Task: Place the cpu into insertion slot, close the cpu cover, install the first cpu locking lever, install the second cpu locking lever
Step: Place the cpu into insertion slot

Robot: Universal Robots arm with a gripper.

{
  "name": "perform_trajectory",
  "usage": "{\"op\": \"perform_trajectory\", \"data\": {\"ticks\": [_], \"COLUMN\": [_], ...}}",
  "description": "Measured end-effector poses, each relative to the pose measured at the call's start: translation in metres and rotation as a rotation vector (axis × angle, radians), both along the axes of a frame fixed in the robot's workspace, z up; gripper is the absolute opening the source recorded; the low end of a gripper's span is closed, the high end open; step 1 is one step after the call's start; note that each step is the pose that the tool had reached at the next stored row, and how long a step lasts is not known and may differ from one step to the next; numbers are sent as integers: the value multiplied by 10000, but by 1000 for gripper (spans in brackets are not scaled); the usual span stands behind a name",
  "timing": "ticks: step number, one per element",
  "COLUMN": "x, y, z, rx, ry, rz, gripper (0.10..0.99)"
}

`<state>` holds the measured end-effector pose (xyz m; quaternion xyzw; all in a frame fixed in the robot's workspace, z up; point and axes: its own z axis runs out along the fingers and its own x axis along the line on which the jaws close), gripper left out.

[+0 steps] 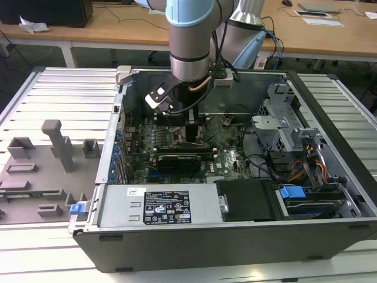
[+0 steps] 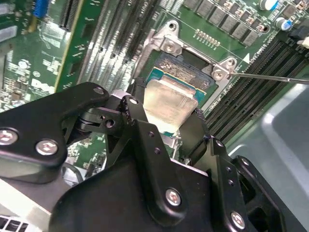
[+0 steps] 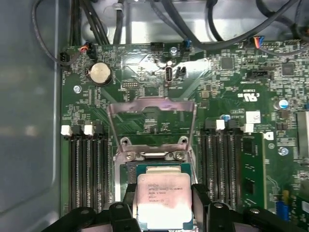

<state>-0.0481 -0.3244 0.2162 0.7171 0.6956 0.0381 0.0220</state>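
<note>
The cpu (image 3: 161, 203), a flat square chip with a pale metal top, sits between my gripper's (image 3: 163, 209) black fingers (image 3: 200, 203), which press on two opposite edges. In the second wrist view the cpu (image 2: 166, 102) lies right over the socket's metal frame (image 2: 219, 72); I cannot tell whether it is seated or just above. The cpu cover (image 3: 150, 103), a thin metal frame with a large window, stands hinged open behind the socket. A thin lever rod (image 2: 270, 76) sticks out beside the socket. In the exterior view the gripper (image 1: 191, 127) reaches down inside the open computer case (image 1: 112, 147).
Black memory slots (image 3: 87, 169) flank the socket on both sides. A round coin battery (image 3: 99, 73) and cables (image 3: 212, 19) lie beyond the cover. The case holds a power supply (image 1: 165, 206), drive bays (image 1: 306, 194) and a graphics card (image 1: 179, 160). Grey fixtures (image 1: 56, 141) stand outside on the exterior view's left.
</note>
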Motion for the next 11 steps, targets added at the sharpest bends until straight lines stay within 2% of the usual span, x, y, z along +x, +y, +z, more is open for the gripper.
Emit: {"op": "perform_trajectory", "data": {"ticks": [2, 4, 7, 11], "x": [-7, -18, -18, -31], "y": [25, 27, 28, 28], "z": [-15, -48, -51, -108], "rx": [1, -2, 0, 0], "ry": [2, 21, 20, 21], "rz": [0, 2, 0, 2], "gripper": [541, 541, 541, 541]}}
